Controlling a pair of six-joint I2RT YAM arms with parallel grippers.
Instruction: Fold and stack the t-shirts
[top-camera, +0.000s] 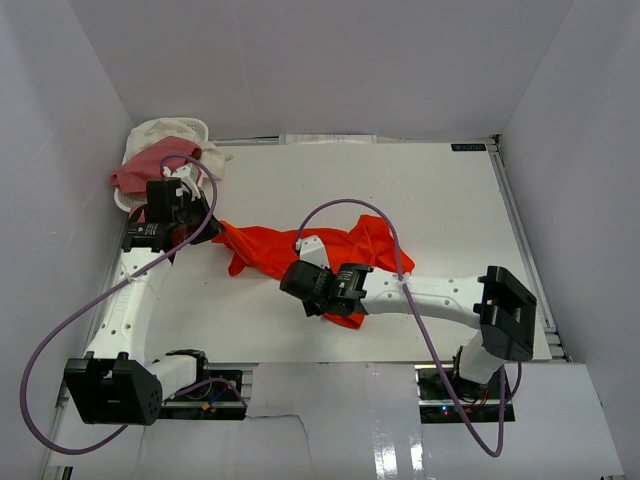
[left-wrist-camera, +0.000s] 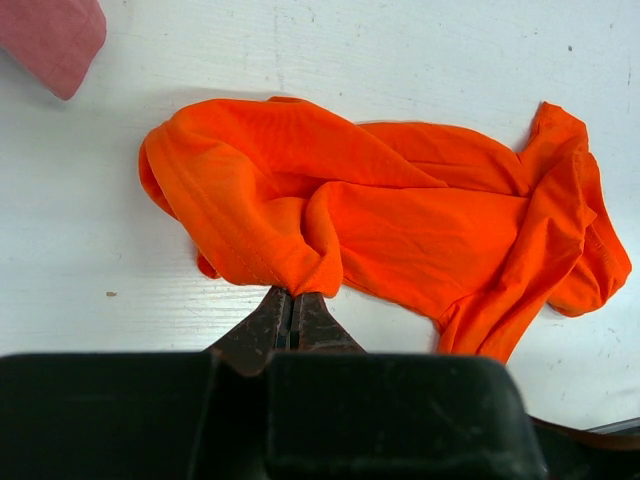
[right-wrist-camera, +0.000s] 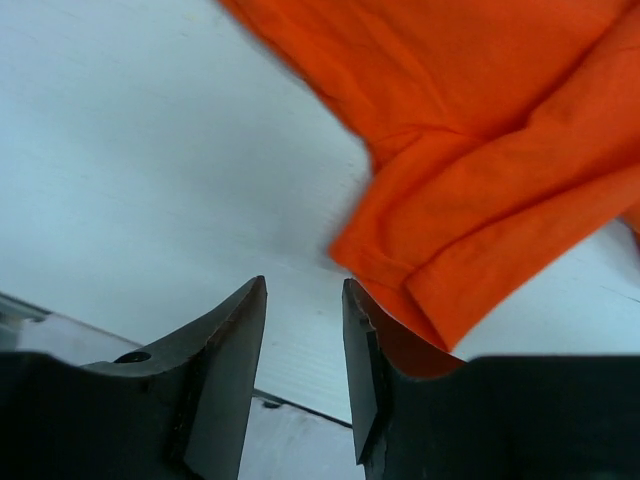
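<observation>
Left wrist: left claw (left-wrist-camera: 295, 305) pinches orange t-shirt (left-wrist-camera: 400, 230) hem; right wrist: right claw (right-wrist-camera: 305, 285) parted, fabric edge beside.

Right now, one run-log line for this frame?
left gripper: shut on orange t-shirt edge | right gripper: open, empty | orange t-shirt: crumpled, unfolded

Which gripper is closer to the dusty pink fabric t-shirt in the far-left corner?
Left. The left gripper, shut on the bright orange-red fabric t-shirt, sits beside the dusty pink fabric t-shirt; the right gripper hangs open at the orange shirt's near edge, farther away.
</observation>
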